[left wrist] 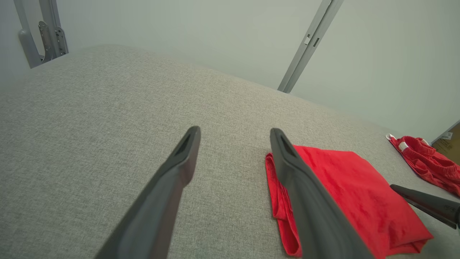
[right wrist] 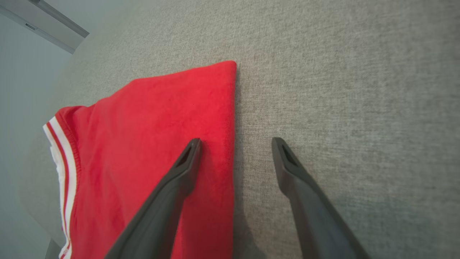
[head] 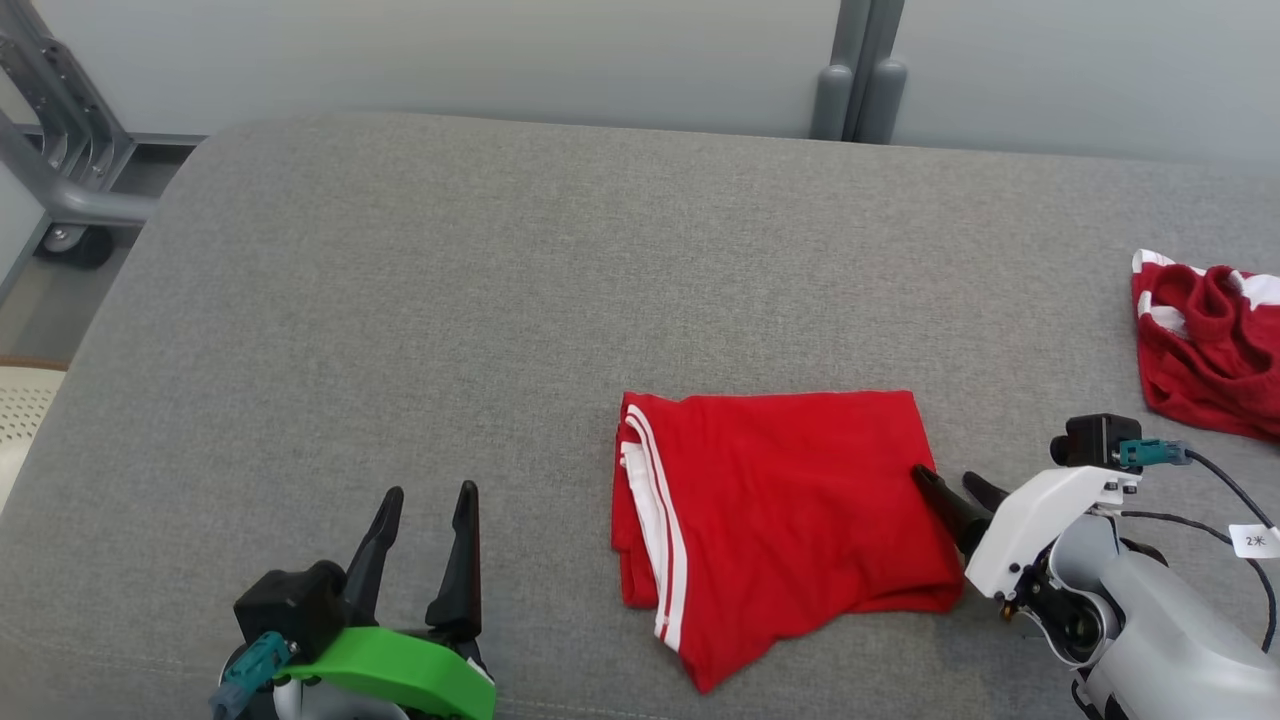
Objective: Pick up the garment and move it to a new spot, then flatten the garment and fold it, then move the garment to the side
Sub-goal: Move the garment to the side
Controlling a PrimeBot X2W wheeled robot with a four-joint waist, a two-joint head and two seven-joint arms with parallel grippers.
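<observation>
Shorts (head: pixel 780 510), red and folded into a near-square pad, lie on the grey upholstered surface (head: pixel 500 300) at about 5 o'clock from its middle in the head view. The right gripper (head: pixel 945 478) sits at their 3 o'clock edge with its fingers spread wide and holding nothing. In the right wrist view it (right wrist: pixel 236 142) straddles that edge, one finger over the red cloth (right wrist: pixel 151 136) and the other over bare grey fabric; whether the finger touches the cloth cannot be told. The left gripper (head: pixel 430 492) hangs at the shorts' 8 o'clock, well apart from them, likewise spread and empty.

A second red garment (head: pixel 1210 350), crumpled and white-trimmed, lies toward 2 o'clock, cut off by the picture's edge. A metal frame (head: pixel 60 170) stands off the surface at 10 o'clock.

In the left wrist view one finger of the left gripper (left wrist: pixel 234 131) covers part of the shorts (left wrist: pixel 359 194). The fold's inner layers are hidden.

The white-striped edge faces 9 o'clock, its stripes running roughly 12 to 6. The pad is slightly longer from 9 to 3, and one corner pokes out toward 6.
</observation>
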